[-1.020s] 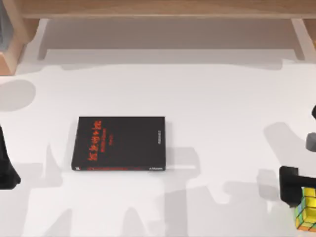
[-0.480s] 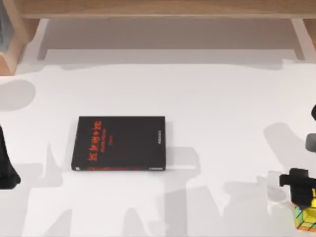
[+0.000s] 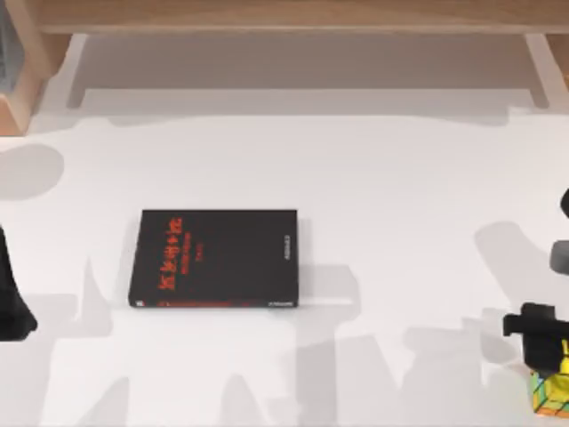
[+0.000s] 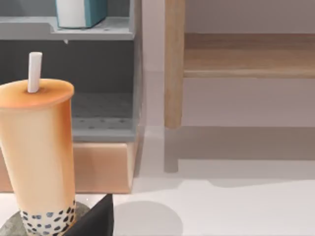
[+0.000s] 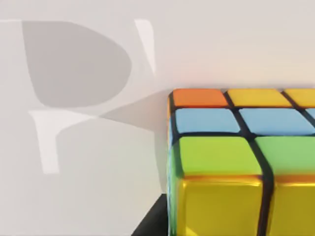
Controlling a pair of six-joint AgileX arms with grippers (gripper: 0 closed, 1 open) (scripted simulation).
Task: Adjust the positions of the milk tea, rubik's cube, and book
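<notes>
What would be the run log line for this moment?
right end effector: over rubik's cube, table's right | left arm: parked left | black book: flat, centre-left

black book (image 3: 216, 258) left of centre, rubik's cube (image 3: 551, 391) far right

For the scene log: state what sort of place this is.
Probably a rendered study desk or tidy-up bench: a white tabletop under a pale wooden shelf, a thin black book with red lettering, and an orange milk tea cup with a white straw.
</notes>
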